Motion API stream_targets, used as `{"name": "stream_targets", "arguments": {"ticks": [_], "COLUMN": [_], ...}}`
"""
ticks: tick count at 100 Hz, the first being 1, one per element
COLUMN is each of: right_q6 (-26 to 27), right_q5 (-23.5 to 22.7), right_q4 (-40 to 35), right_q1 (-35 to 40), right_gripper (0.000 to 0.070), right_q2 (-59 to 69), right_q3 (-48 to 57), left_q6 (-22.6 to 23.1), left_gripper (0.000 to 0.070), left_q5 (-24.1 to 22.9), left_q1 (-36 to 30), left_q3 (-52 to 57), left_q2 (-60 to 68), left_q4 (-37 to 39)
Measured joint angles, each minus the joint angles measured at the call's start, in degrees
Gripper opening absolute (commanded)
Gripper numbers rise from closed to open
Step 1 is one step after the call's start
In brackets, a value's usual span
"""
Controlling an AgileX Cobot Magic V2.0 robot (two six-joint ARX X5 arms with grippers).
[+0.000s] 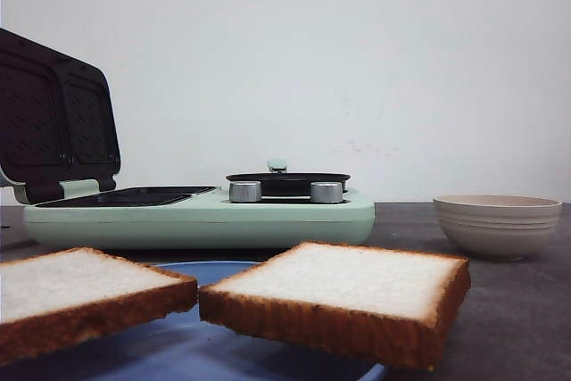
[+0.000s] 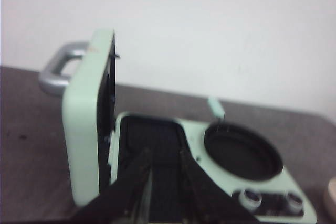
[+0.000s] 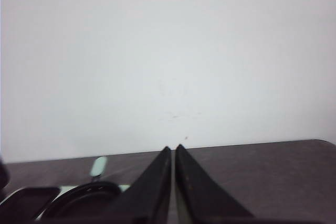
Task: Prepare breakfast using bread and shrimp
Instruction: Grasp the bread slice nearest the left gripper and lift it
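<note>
On the blue plate (image 1: 187,345) at the near edge of the desk (image 1: 517,310) you have two bread slices, side by side and just apart. Left slice (image 1: 80,296) runs off the front view's left border; right slice (image 1: 343,296) overhangs the plate rim on its right side. Both are square, white crumb on top, golden-brown crust on the edges, lying flat, slightly tilted toward the camera. No shrimp can be made out in any view.

Room: bare dark desk shows to the right of the right slice and in front of the bowl (image 1: 497,223). Behind the bread, a strip of desk separates the plate from the breakfast maker (image 1: 201,216).

Count: two slices, one plate, one beige ribbed bowl, one mint-green breakfast maker. The maker has its lid (image 1: 53,122) raised on the left, dark grill plate (image 1: 134,195) exposed, a round black pan (image 1: 287,181) on the right, and two silver knobs (image 1: 245,191) on its front. The bowl stands well right of the maker, apart from it; its contents are hidden by the rim.

Left gripper (image 2: 163,174) points toward the open grill plate, jaws released with a clear gap between the fingers, holding nothing. Right gripper (image 3: 173,166) points over the desk beside the pan, jaws clenched tip to tip, nothing between them. Neither arm shows in the front view.
</note>
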Motion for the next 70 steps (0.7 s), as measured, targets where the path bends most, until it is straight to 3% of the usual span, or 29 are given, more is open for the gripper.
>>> {"name": "stream_targets", "arguments": {"ticks": [9,23,36,45,70], "right_q6": [-0.3,0.3,2.7,4.9,6.9], "right_q5": [-0.4,-1.9,-2.0,-2.8,-7.7], "right_q4": [0.0,-2.3,-7.0,-9.4,-11.4], "right_q1": [0.8,1.3,1.3,1.3,1.3], "right_gripper": [0.0054,0.0379,0.0551,0.0566,0.0564], "right_q2": [0.0,0.0,0.0,0.0,0.0], "right_q3": [0.0,0.0,0.0,0.0,0.0], "left_q6": [0.7,-0.7,-3.7,-5.0,-5.8], "left_gripper": [0.0137,0.0296,0.0409,0.0438,0.044], "left_q5": [0.0,0.1,0.1,1.2,10.9], "left_q1": [-0.6,-1.6,-1.9,-1.9,-1.9], "left_q3": [0.2,0.2,0.2,0.2,0.2], "left_q2": [1.7,1.7,2.2,4.7,15.9], "left_q4": [-2.0,-6.5,-13.2,-17.0,-19.5]}}
